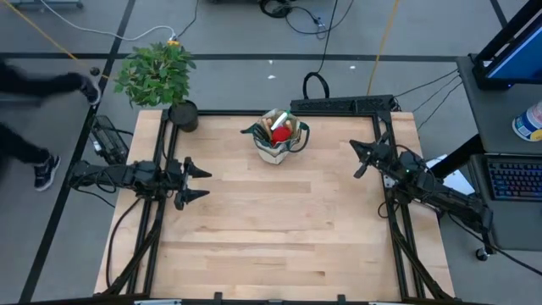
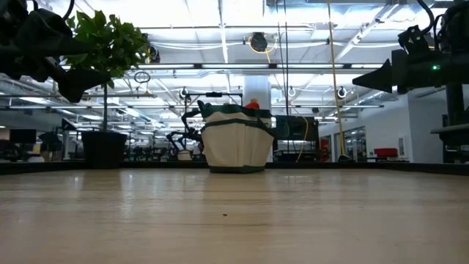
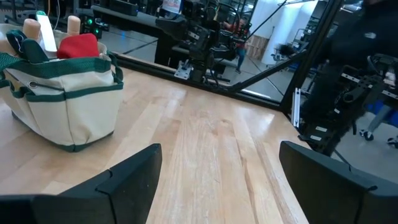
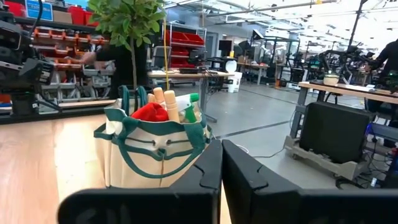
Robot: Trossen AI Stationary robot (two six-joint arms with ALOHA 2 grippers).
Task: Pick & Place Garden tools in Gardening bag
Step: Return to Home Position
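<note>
Bag (image 1: 275,154) stands at counter (image 1: 271,246) back centre, tools (image 1: 280,129) packed inside. Left claw (image 1: 205,182) hovers near left edge, fingers apart; right claw (image 1: 359,159) near right edge, fingers together, empty.

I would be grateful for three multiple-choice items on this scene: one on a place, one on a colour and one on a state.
1. Where does the gardening bag stand on the table?
A. near the back edge, about midway along it
B. at the front left corner
C. off the table, on the floor

2. What colour is the bag's trim?
A. blue
B. dark green
C. orange

3. How is the left gripper?
A. open, holding nothing
B. shut on a trowel
C. shut on a glove

Answers:
1 A, the high view shows it centred near the far edge.
2 B, green bands edge the beige canvas.
3 A, its fingers stand wide apart over bare wood.
</note>
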